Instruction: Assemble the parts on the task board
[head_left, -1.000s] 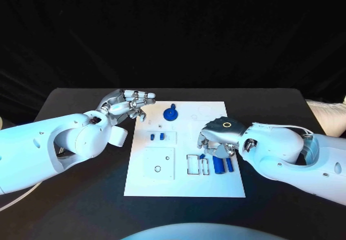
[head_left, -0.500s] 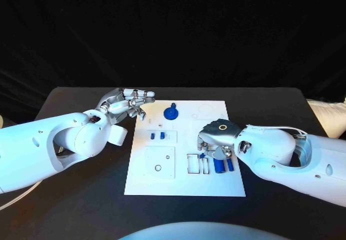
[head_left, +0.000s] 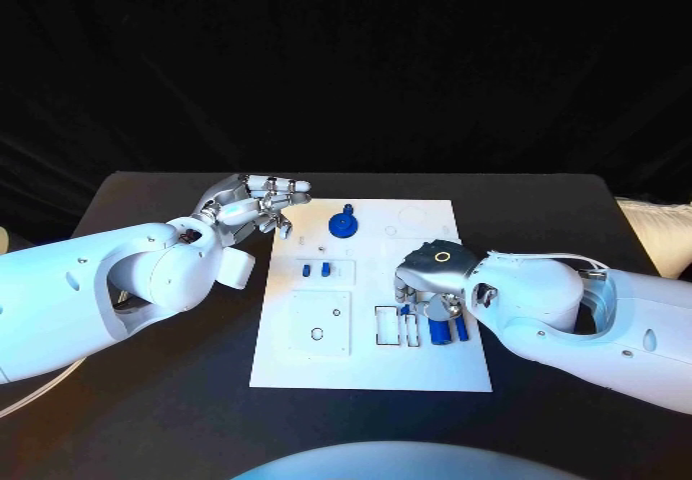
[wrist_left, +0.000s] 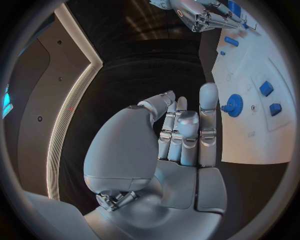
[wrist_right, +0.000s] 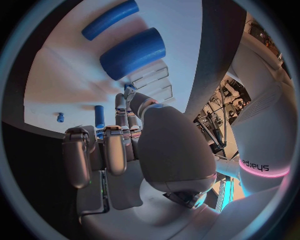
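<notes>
The white task board lies mid-table. My right hand is bent down over its right side, by the empty slots. Its thumb and fingers are at a small blue part, not yet closed on it, seen bluish at the fingertips in the right wrist view. Two blue cylinders lie just right of the slots; the thick one and the thin one are close ahead of that hand. My left hand hovers off the board's upper left corner, fingers curled together, holding nothing.
A blue gear sits at the board's top, also seen as the gear beyond my left fingers. Two small blue blocks lie at the board's left. Below them is a square plate with holes. Black table surrounds the board.
My right hand has eased slightly left and down over the slots. The small blue part stays at the same spot. The left hand has not moved.
</notes>
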